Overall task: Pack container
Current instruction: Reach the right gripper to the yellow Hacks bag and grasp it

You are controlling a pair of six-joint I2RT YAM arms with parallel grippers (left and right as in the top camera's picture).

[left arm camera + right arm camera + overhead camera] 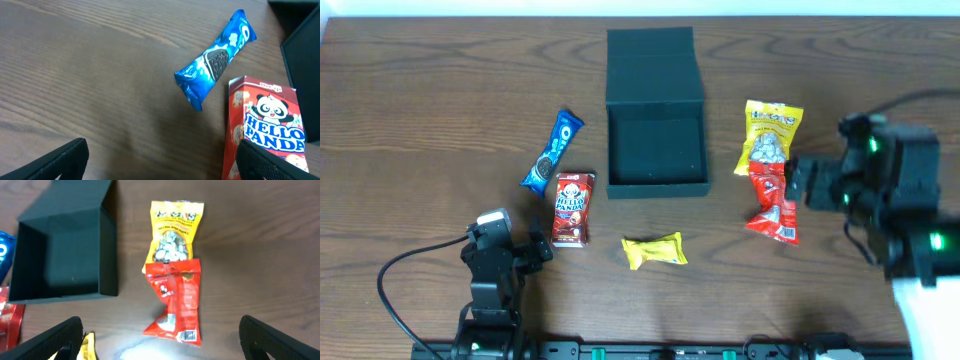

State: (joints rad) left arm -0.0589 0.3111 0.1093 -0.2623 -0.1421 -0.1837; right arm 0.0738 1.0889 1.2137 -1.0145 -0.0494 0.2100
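At the left side of the table the left gripper (162, 147) hangs with its jaws wide apart and empty. It faces a blue packet (215, 57) that shows a dark sandwich biscuit and part of a white logo, probably Oreo. Just beside that is a red box (265, 125) lettered "HELLO PANDA" under a small "meiji". Towards the middle lies a small yellow packet (655, 251), its print unreadable, and beyond it the container (656, 187) stands open, flap laid back, nothing visible inside. Right of that, a yellow bag (173, 230) of what look like nuts has a blurred title, and the red packet (177, 302) lapping its lower edge shows some small print and a white barcode patch. Over this the right gripper (161, 325) is spread open, holding nothing. To lift the red packet cleanly, I judge it should come down straddling the packet's narrow width near mid-length and close below the overlap, so that the yellow bag is not dragged.
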